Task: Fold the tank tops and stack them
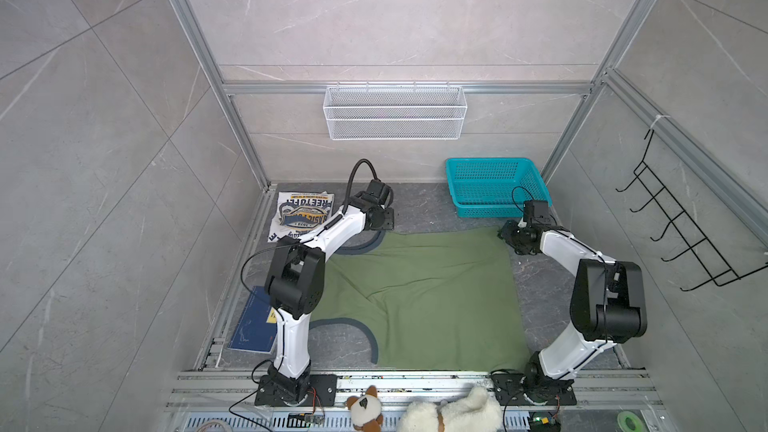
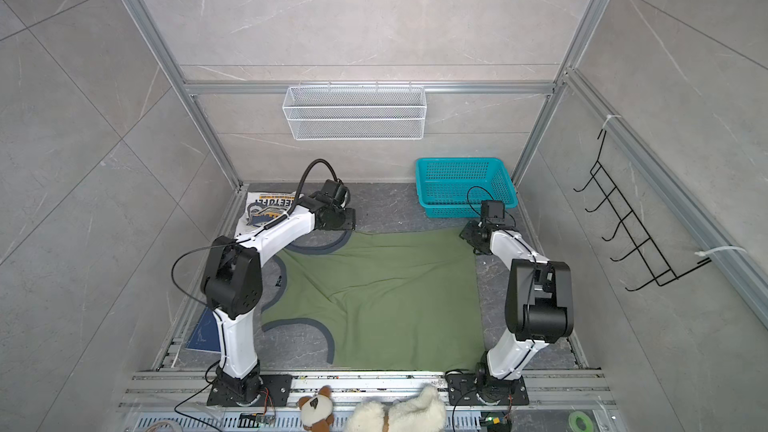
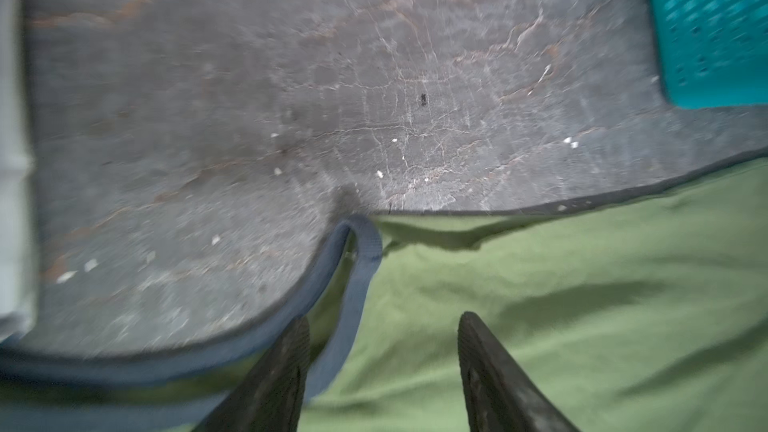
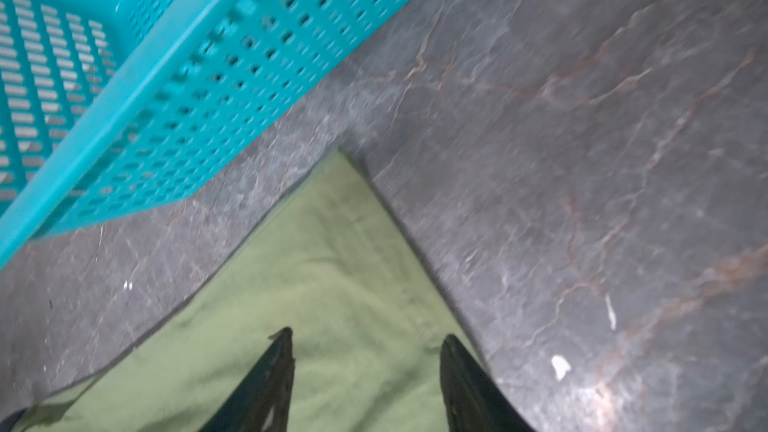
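Note:
The olive green tank top (image 1: 424, 297) (image 2: 386, 297) lies spread flat across the middle of the table, navy-trimmed straps toward the left. The white tank top (image 1: 301, 214) (image 2: 266, 209) sits folded at the back left, badge print up. My left gripper (image 1: 380, 224) (image 3: 384, 320) hovers open over the far strap (image 3: 361, 251) of the green top, with nothing between its fingers. Over the top's far right corner (image 4: 345, 209) my right gripper (image 1: 505, 235) (image 4: 365, 334) is open too, with only flat cloth beneath it.
A teal basket (image 1: 494, 191) (image 4: 124, 76) stands at the back right, close to the right gripper. A white wire basket (image 1: 395, 112) hangs on the back wall. A blue board (image 1: 253, 322) lies at the left edge. Plush toys (image 1: 453, 411) rest on the front rail.

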